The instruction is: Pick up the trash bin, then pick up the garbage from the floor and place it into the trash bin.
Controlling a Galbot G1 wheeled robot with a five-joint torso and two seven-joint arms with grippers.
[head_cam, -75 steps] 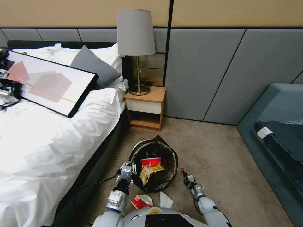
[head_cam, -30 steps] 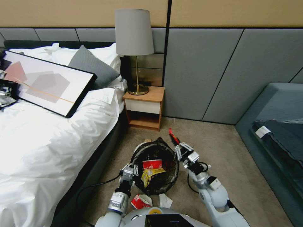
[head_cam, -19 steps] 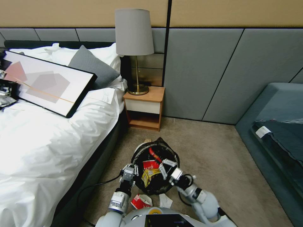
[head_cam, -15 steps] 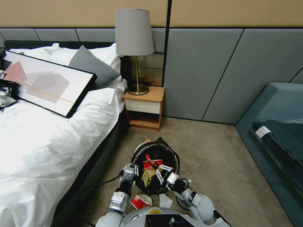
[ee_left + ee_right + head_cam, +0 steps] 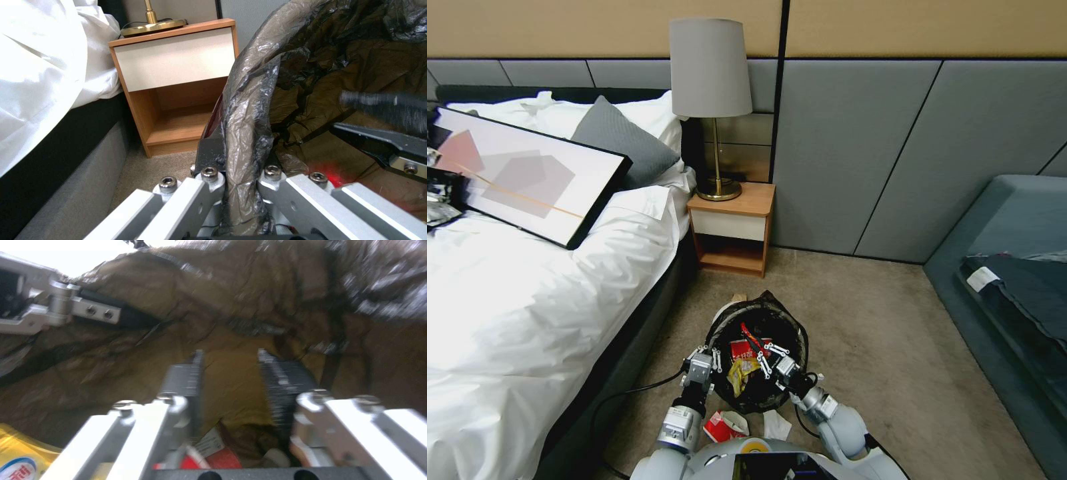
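The right gripper [image 5: 767, 354] had moved from the carpet into the bin [image 5: 795, 340], jaws now released, red scrap [image 5: 750, 335] dropped inside. The left gripper [image 5: 702, 361] stayed clenched on the bin's rim.

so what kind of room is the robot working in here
Most likely a hotel-style bedroom: a bed with white linen, a wooden nightstand carrying a shaded lamp, padded wall panels and carpet.

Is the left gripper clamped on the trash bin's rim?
Yes, the left gripper has its fingers shut on the bag-covered rim of the trash bin.
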